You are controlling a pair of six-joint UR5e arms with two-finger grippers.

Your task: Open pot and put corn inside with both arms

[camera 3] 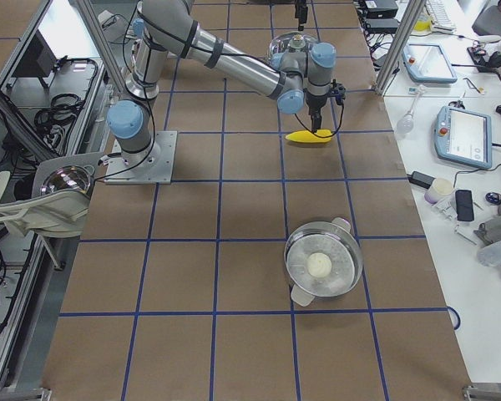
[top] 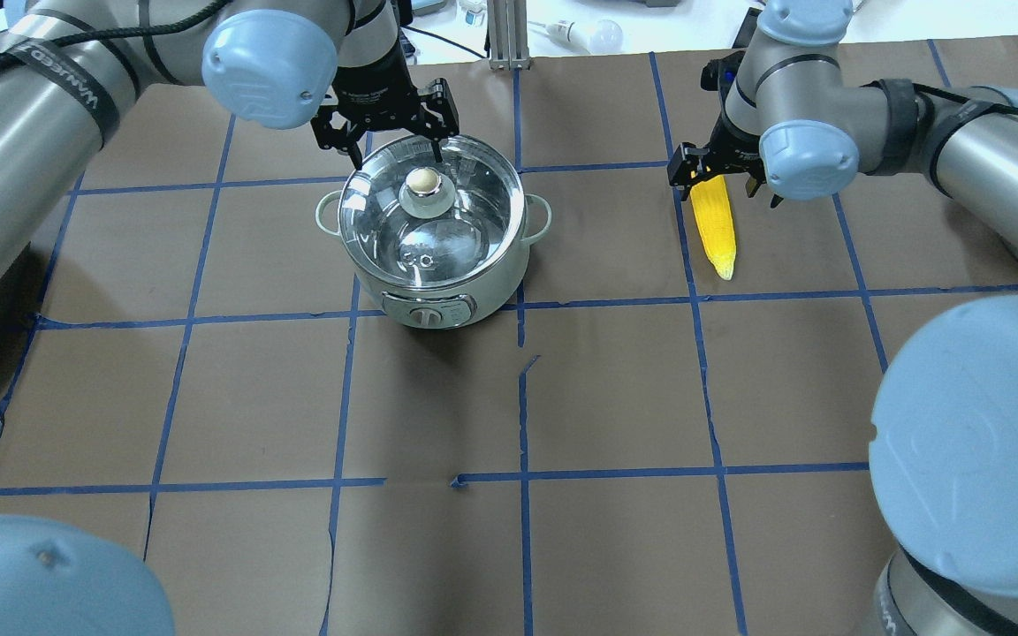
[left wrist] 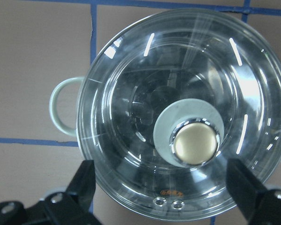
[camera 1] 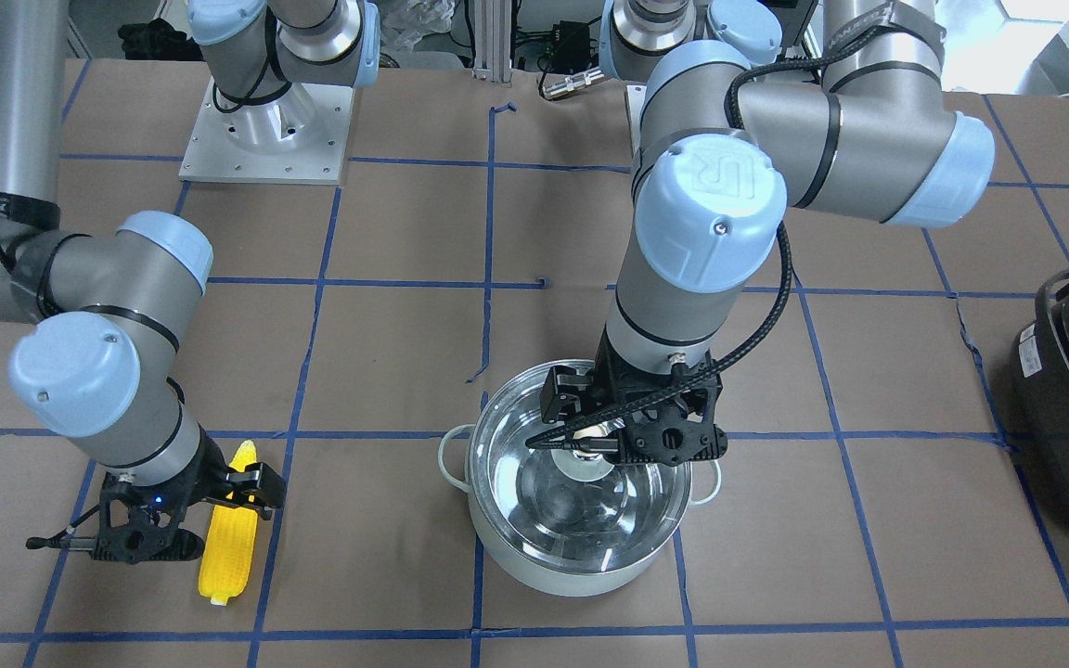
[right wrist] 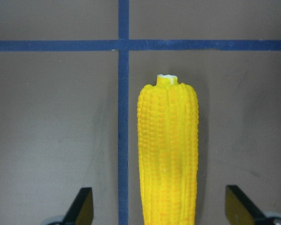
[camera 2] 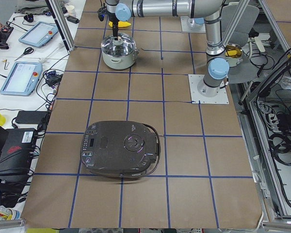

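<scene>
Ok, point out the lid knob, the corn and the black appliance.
lid knob [left wrist: 195,143], left wrist view, its gold top.
corn [top: 714,225], overhead view, mid-cob.
black appliance [camera 2: 119,148], exterior left view, its top centre.

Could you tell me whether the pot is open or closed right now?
Closed. The glass lid sits on the pot; the left gripper above it is open, knob ungripped.

A clear glass knobbed lid [top: 428,216] seals the pale round pot [top: 484,281]. Beside it, the brown bench [top: 606,238] lies open up to the yellow corn cob [top: 714,226].

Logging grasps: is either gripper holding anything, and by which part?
Nothing held: left gripper open over the lid knob, right gripper open astride the corn.
</scene>
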